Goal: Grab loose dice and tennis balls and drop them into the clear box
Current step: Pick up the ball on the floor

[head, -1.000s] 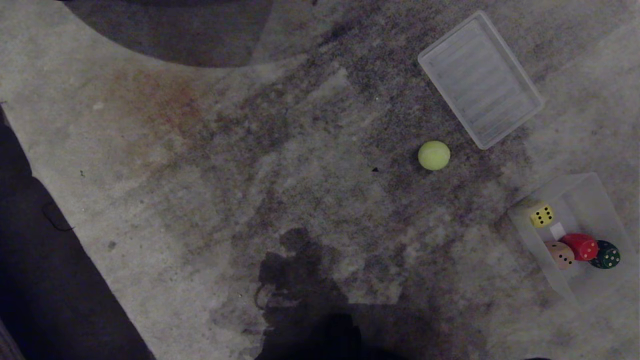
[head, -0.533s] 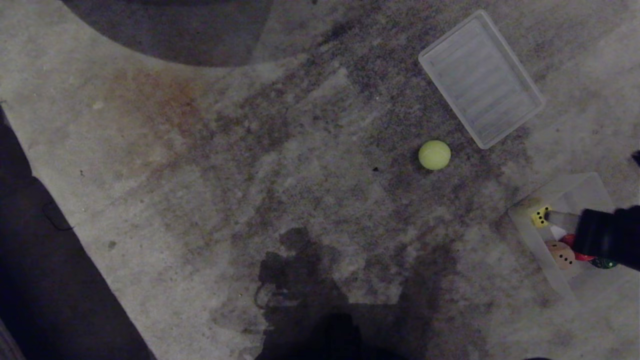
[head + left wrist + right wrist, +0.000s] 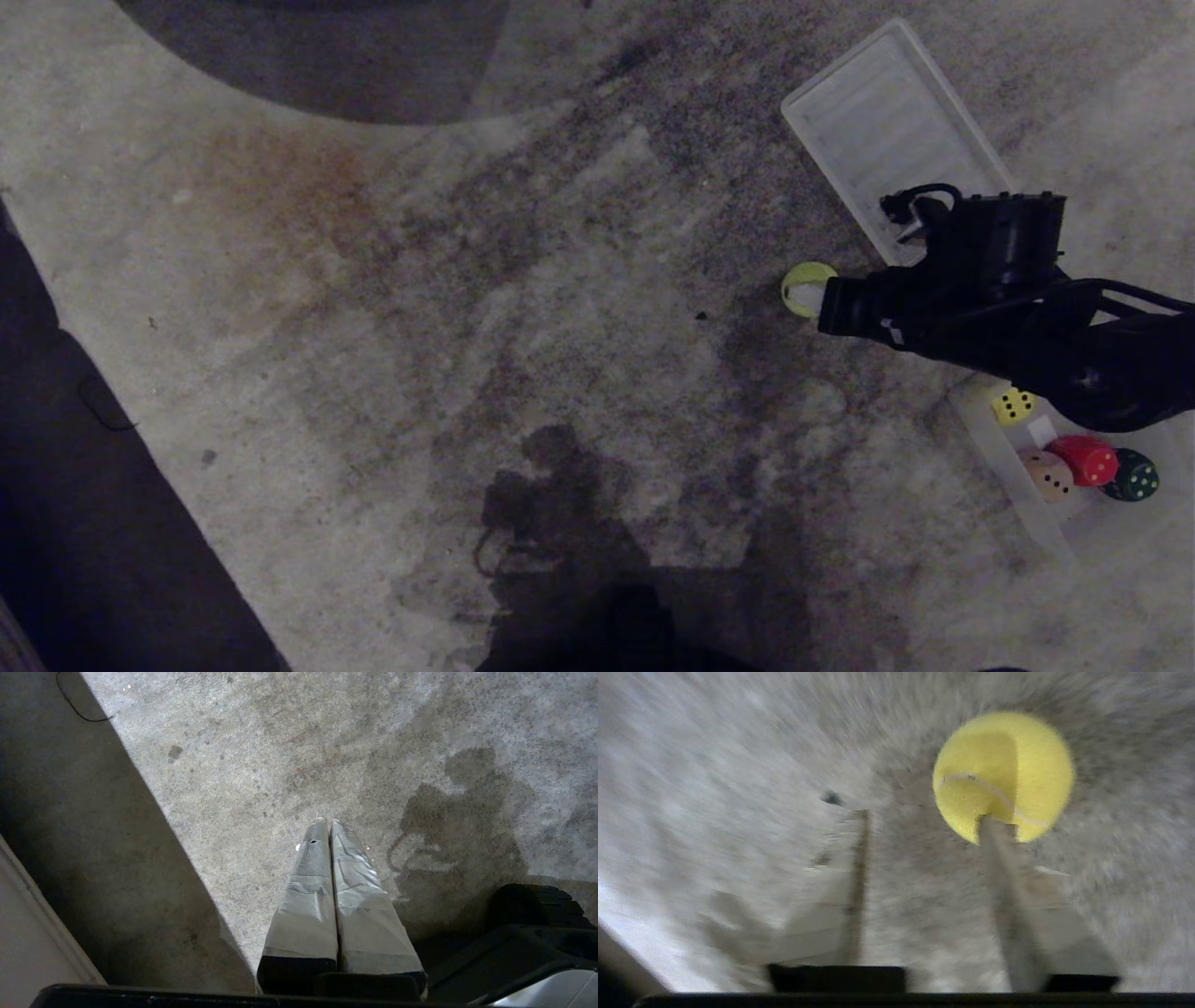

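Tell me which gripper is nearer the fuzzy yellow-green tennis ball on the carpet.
Right. The right gripper is open right at the tennis ball, one finger overlapping it. The left gripper is shut, parked over bare carpet, no ball in its view.

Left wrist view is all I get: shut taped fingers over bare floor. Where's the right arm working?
Observer: The right gripper is out over the floor at the tennis ball, just off a corner of the ribbed tray.
Operator: Has it got the ball?
Observer: No. The right wrist view shows its fingers open, one tip overlapping the ball, which sits off to that side rather than between them.
Operator: What's in the box so far?
Observer: The clear box holds four dice: yellow, peach, red and dark green. No ball shows in it.
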Motion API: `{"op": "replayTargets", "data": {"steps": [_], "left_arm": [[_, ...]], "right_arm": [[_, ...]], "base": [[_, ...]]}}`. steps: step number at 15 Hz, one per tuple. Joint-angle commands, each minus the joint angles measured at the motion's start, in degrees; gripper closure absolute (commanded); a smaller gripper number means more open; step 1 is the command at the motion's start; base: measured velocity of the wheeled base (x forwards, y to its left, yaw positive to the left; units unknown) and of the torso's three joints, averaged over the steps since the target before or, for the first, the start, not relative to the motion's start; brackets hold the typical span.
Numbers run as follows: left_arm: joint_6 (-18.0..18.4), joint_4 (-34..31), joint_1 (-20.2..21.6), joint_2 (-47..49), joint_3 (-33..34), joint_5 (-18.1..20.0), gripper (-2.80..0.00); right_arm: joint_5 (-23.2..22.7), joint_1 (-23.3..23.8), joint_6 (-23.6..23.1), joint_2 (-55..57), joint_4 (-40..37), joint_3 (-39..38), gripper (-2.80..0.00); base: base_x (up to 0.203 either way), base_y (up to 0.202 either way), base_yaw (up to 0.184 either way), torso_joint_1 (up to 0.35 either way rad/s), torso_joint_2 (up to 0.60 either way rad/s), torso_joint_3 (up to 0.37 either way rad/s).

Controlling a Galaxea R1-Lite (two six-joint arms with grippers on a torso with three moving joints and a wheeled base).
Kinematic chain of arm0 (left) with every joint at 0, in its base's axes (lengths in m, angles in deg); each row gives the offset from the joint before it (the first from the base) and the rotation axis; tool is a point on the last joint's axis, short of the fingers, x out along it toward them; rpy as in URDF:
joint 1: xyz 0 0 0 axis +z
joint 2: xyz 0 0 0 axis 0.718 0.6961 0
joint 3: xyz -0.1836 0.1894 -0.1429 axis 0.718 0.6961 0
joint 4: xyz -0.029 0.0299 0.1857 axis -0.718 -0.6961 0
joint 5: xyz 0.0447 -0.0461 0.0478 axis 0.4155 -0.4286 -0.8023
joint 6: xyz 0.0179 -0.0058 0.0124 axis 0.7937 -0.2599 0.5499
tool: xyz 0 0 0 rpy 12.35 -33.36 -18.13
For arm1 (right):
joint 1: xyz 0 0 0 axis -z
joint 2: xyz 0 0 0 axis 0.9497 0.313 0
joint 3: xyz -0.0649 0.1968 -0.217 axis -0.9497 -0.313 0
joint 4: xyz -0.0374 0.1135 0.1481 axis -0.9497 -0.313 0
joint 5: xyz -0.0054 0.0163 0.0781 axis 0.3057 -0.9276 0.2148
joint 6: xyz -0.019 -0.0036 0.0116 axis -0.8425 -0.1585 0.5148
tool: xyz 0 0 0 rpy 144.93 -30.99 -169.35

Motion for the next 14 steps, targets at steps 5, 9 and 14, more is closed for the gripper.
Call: {"op": "replayTargets", "data": {"steps": [5,9,14], "left_arm": [[0.0,0.0,0.0,0.1,0.1,0.0,0.00],[0.0,0.0,0.0,0.1,0.1,0.0,0.00],[0.0,0.0,0.0,0.1,0.1,0.0,0.00]], "right_arm": [[0.0,1.1,-7.4,6.1,4.5,4.8,-2.80],[-0.3,1.2,-7.4,3.2,4.3,4.8,-2.80],[-0.7,1.1,-7.3,-0.9,1.0,4.3,-2.80]], "base": [[0.000,0.000,0.000,0.000,0.00,0.000],[0.000,0.000,0.000,0.000,0.00,0.000],[0.000,0.000,0.000,0.000,0.00,0.000]]}}
